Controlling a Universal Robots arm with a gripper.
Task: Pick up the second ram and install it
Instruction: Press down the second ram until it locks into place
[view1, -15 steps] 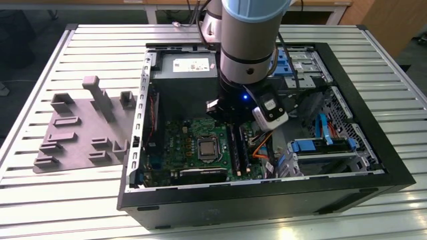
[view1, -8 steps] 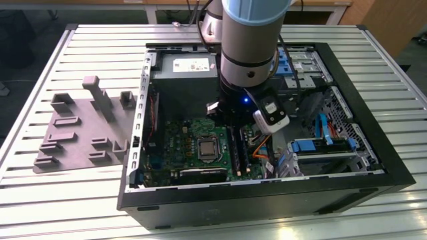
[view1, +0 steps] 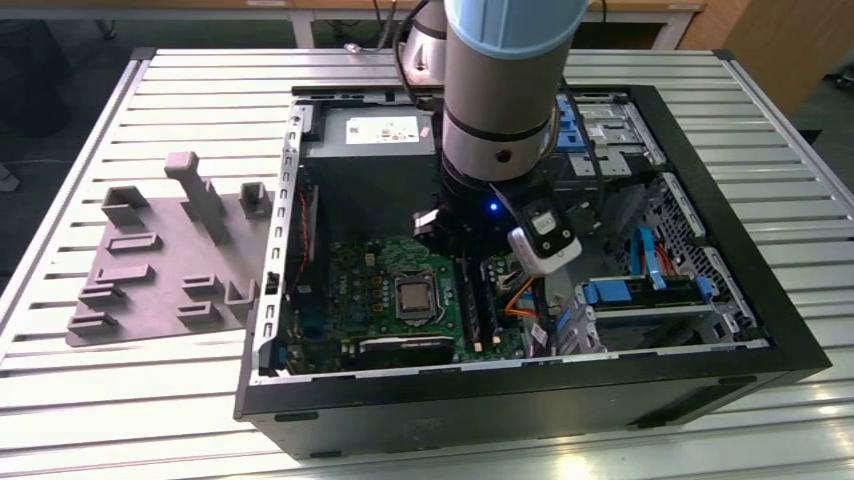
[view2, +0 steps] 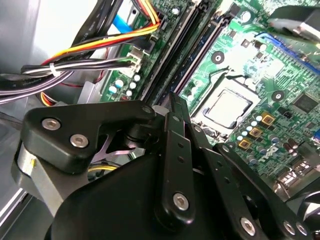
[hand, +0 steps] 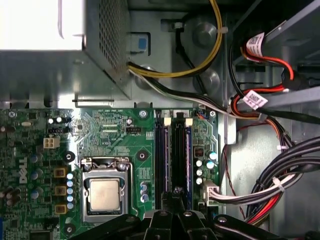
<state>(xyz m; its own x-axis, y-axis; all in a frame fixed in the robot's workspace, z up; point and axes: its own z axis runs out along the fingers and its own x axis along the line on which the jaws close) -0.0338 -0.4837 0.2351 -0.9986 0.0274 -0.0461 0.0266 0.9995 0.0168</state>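
My arm (view1: 501, 120) reaches down into the open computer case (view1: 747, 300). My gripper (view2: 174, 102) (hand: 176, 192) hangs just above the long black and blue memory slots (hand: 172, 160) (view2: 200, 45) (view1: 477, 310) of the green motherboard (hand: 115, 132). Its fingers (view2: 172, 145) lie pressed together, so it looks shut. The tips sit over the slot pair farther from the processor (hand: 104, 192) (view2: 227, 107) (view1: 415, 297). I cannot tell the second ram apart from the dark slots under the fingertips.
Bundled cables (hand: 260, 120) (view2: 100, 55) run close beside the slots. The metal power supply (view1: 371, 130) (hand: 70, 60) sits behind the board. Blue drive brackets (view1: 641, 290) stand at the exterior view's right. A grey fixture plate (view1: 160, 260) lies outside the case on the slatted table (view1: 107, 400).
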